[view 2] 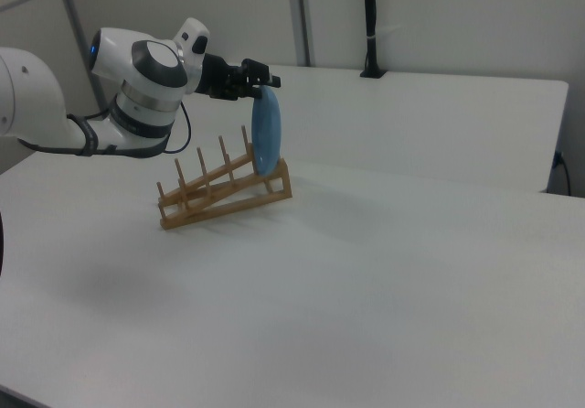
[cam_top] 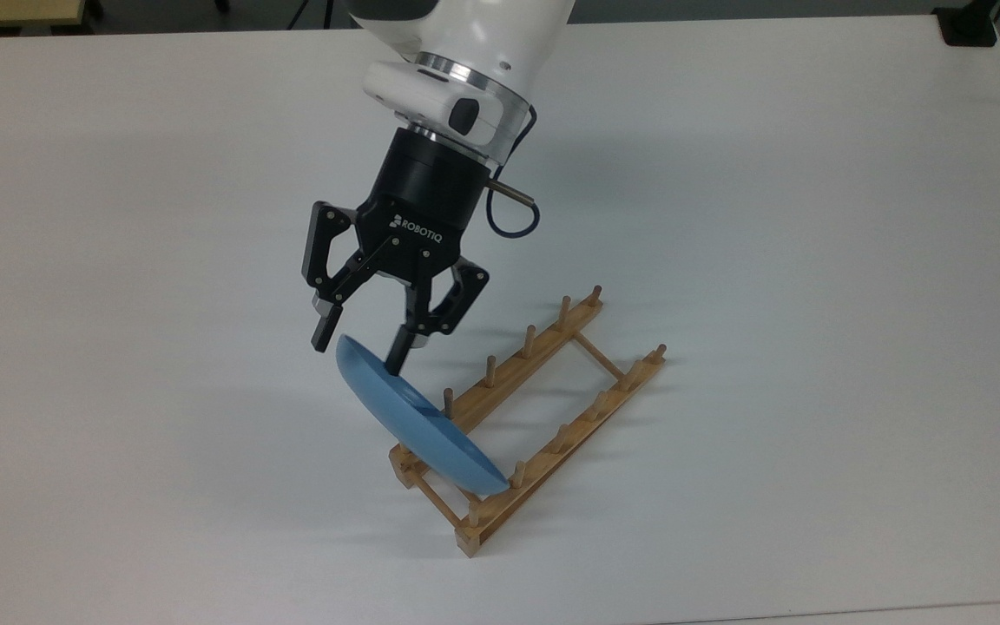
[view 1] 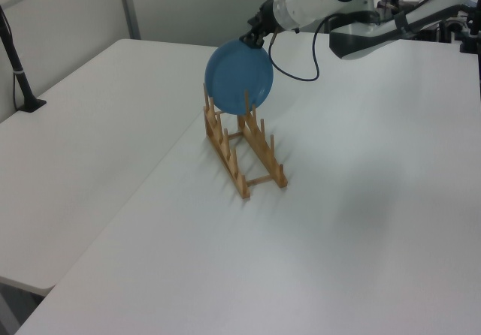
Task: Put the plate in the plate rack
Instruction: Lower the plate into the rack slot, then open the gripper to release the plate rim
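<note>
The light-blue plate (cam_top: 417, 425) stands on edge, tilted, in the plate rack (cam_top: 552, 399), at the rack's near end in the top view, between its end pegs. My gripper (cam_top: 359, 349) is open just above the plate, one finger on each side of its upper rim with a gap between fingers and rim. In the left view the plate (view 1: 239, 87) leans in the far end of the rack (view 1: 244, 155) under the gripper (view 1: 252, 39). In the right view the plate (view 2: 266, 134) stands at the right end of the rack (view 2: 219, 193), the gripper (view 2: 261, 85) at its top edge.
The rack lies on a wide white table (cam_top: 812, 260). A black clamp base (cam_top: 969, 26) sits at the top view's far right corner, and a black post (view 1: 19, 72) stands at the left view's left edge. The rack's other peg slots hold nothing.
</note>
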Controlling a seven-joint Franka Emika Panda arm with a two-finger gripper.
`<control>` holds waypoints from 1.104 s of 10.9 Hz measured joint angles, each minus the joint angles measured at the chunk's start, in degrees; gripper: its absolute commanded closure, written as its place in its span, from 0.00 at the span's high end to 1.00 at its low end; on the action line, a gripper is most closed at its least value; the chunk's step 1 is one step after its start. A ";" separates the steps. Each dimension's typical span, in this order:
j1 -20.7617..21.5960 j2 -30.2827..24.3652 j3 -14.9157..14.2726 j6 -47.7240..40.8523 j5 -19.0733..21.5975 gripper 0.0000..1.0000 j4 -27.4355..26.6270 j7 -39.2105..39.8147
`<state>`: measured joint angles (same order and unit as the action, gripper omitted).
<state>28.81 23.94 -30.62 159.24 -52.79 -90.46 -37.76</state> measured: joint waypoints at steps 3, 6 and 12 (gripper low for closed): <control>0.04 0.02 1.82 -0.05 0.00 1.00 0.31 -4.53; 0.08 0.02 3.99 -2.31 0.00 1.00 0.48 -7.43; -2.00 -4.02 11.48 -14.04 23.52 1.00 1.30 -18.91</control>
<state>26.81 19.93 -19.14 145.20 -29.26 -89.16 -56.67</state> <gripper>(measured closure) 0.000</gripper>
